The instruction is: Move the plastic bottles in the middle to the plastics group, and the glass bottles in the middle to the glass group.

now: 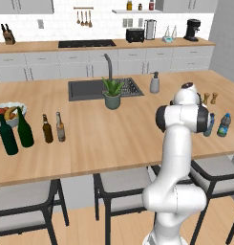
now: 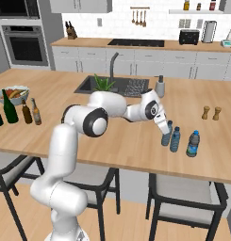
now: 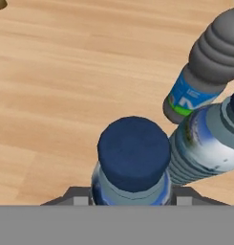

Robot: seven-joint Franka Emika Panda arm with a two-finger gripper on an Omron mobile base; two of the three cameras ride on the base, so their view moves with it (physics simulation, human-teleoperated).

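Note:
My gripper (image 2: 164, 131) is shut on the small light-blue plastic bottle (image 3: 133, 160) just below its dark cap, and my fingers (image 3: 74, 198) flank its neck. The bottle (image 2: 166, 135) stands upright at the counter's right. Whether its base touches the wood I cannot tell. Right beside it are the plastics group's light bottle (image 2: 175, 140) (image 3: 204, 143) and its darker labelled bottle (image 2: 193, 144) (image 3: 204, 72) (image 1: 224, 125). Far left, two brown beer bottles (image 1: 47, 129) (image 1: 60, 127) (image 2: 26, 112) stand next to two tall green wine bottles (image 1: 7, 135) (image 1: 25, 128) (image 2: 10, 107).
A fruit bowl (image 1: 19, 108) sits behind the wine bottles. Mid-counter are the sink (image 1: 85, 89), a potted plant (image 1: 112, 94) and a soap dispenser (image 1: 154, 83). Salt and pepper shakers (image 2: 211, 113) stand behind the plastics. Stools (image 1: 123, 184) line the near edge.

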